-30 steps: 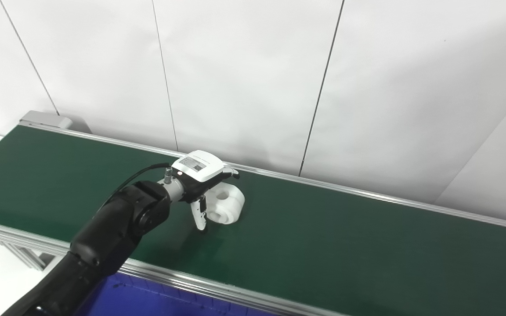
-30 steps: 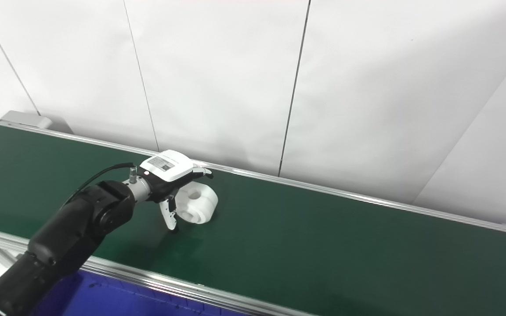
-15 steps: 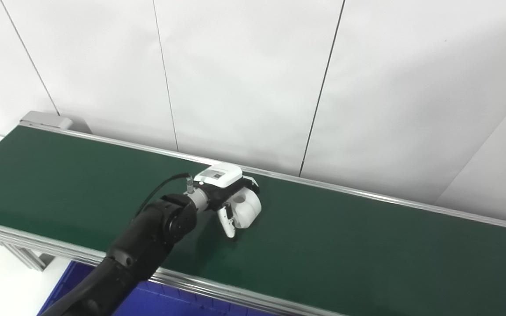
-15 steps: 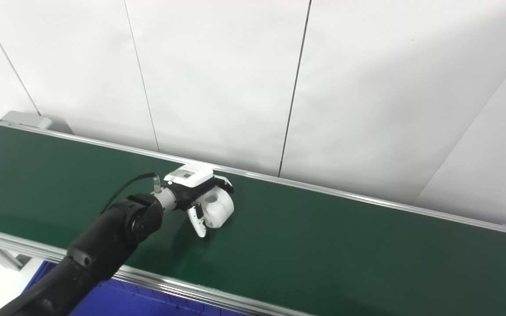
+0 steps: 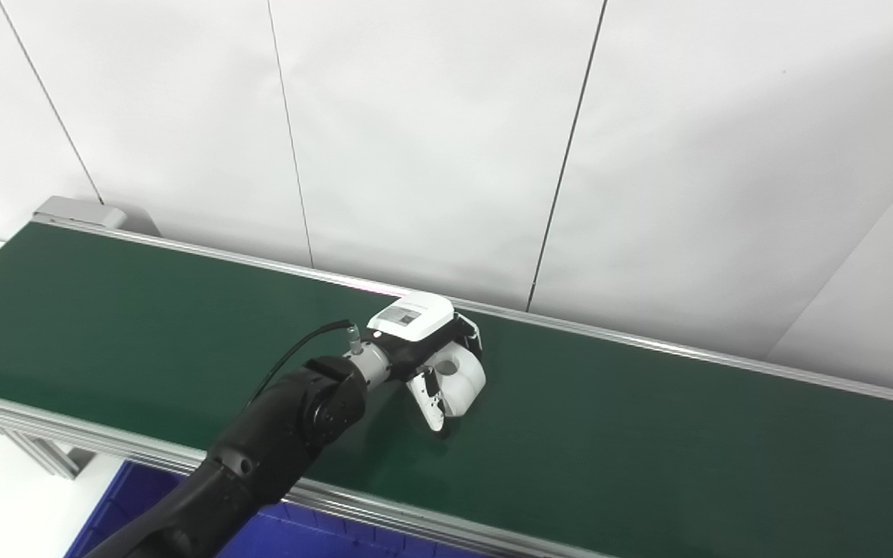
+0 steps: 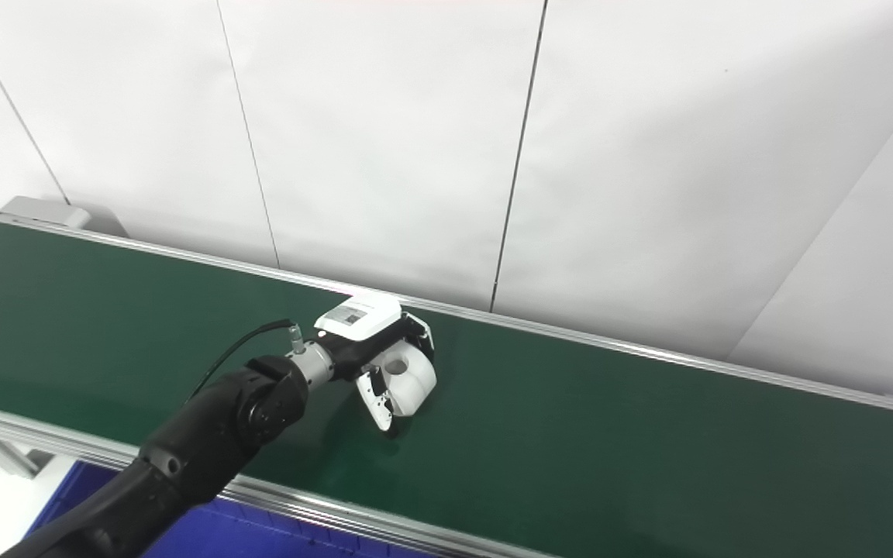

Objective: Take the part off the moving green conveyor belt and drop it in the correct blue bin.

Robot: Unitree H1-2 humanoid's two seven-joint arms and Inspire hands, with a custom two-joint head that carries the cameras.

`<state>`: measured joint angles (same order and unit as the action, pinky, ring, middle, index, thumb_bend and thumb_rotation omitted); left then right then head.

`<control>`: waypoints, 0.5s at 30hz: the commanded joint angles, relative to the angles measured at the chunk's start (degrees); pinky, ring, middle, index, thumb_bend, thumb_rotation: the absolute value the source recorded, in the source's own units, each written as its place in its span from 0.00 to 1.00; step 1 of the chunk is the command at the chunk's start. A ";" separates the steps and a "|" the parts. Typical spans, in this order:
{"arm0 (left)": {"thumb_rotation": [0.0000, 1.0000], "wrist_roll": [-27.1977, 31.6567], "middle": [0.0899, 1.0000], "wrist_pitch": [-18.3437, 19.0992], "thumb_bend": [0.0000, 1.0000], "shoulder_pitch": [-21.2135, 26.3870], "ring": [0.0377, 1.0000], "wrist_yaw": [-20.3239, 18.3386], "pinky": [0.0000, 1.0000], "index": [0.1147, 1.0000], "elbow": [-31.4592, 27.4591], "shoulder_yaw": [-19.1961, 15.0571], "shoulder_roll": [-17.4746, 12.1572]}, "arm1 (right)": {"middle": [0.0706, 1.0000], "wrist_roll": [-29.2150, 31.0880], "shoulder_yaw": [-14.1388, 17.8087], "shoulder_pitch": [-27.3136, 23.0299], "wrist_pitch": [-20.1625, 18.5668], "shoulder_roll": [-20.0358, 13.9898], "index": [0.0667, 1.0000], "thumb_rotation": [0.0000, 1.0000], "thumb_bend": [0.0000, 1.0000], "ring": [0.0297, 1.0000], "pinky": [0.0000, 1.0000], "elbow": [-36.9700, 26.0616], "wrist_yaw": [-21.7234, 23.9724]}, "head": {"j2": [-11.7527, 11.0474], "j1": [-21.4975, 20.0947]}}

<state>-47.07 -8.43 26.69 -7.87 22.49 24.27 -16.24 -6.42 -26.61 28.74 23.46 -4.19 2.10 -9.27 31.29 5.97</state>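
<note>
Midway along the green conveyor belt (image 5: 648, 434), your left hand (image 5: 425, 341) reaches out over a white round part with a centre hole (image 5: 462, 380), fingers (image 5: 471, 335) curled over its far side and thumb (image 5: 429, 399) down on its near side, clamped around it. You can see the part resting on the belt, near the back rail (image 5: 648, 341). Below the front rail, the blue bin (image 5: 315, 539) shows at the bottom edge.

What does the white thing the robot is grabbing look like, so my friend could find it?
Look at the long green conveyor belt below the white wall. Near its middle, the black arm's left hand wraps around the part. It is the only loose thing on the belt: a chunky white roll with a round hole.
</note>
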 commanded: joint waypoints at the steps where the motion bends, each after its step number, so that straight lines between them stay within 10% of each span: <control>1: 0.00 -0.74 0.38 -0.98 0.52 2.93 0.37 1.58 0.32 0.46 -2.97 -0.33 -2.06 | 0.88 0.16 -0.38 0.08 3.42 0.75 0.90 0.94 0.77 0.84 0.82 -1.02 0.82 | 0.08 0.01; 9: 0.00 0.41 0.37 -0.25 0.52 1.40 0.35 -2.30 0.30 0.46 -16.62 -1.99 -5.24 | 0.89 0.60 -0.36 -0.55 3.42 0.74 0.91 0.95 0.78 0.85 0.83 -0.81 1.51 | 0.98 0.92; 15: 0.00 3.93 0.35 1.26 0.52 0.03 0.26 -7.73 0.22 0.46 -28.55 -4.64 -7.20 | 0.89 1.40 0.95 -0.46 3.39 1.02 0.92 0.94 0.81 0.85 0.83 -2.80 3.43 | 6.26 4.10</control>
<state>-44.91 -8.00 25.48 -14.66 -2.31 21.25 -22.03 -5.44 -25.98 28.00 23.46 -3.93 1.67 -6.92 37.60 10.01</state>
